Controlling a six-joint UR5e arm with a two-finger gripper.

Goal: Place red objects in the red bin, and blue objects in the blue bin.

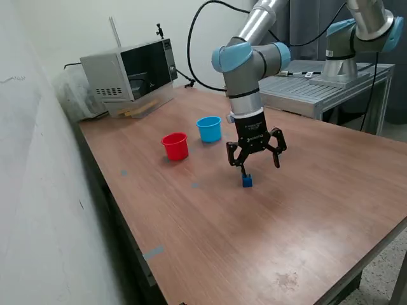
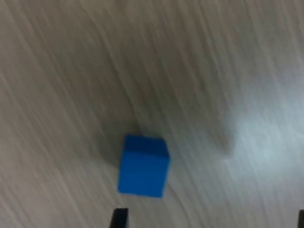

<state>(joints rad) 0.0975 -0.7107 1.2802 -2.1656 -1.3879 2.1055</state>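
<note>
A small dark blue cube (image 1: 247, 181) lies on the wooden table (image 1: 210, 248). My gripper (image 1: 260, 166) hangs open just above it, and one finger comes down close beside the cube. The wrist view shows the same cube (image 2: 143, 166) resting on the wood near one dark fingertip (image 2: 119, 218), with nothing gripped. The red bin (image 1: 175, 146), a small red cup, and the blue bin (image 1: 209, 129), a light blue cup, stand side by side behind the gripper towards the exterior view's left. No other red objects are in view.
A microwave (image 1: 130, 73) sits at the table's far corner by the wall. The base of my arm (image 1: 356, 32) stands on a metal bench (image 1: 318, 92) at the back on the exterior view's right. Small blue tape marks (image 1: 152, 252) dot the table.
</note>
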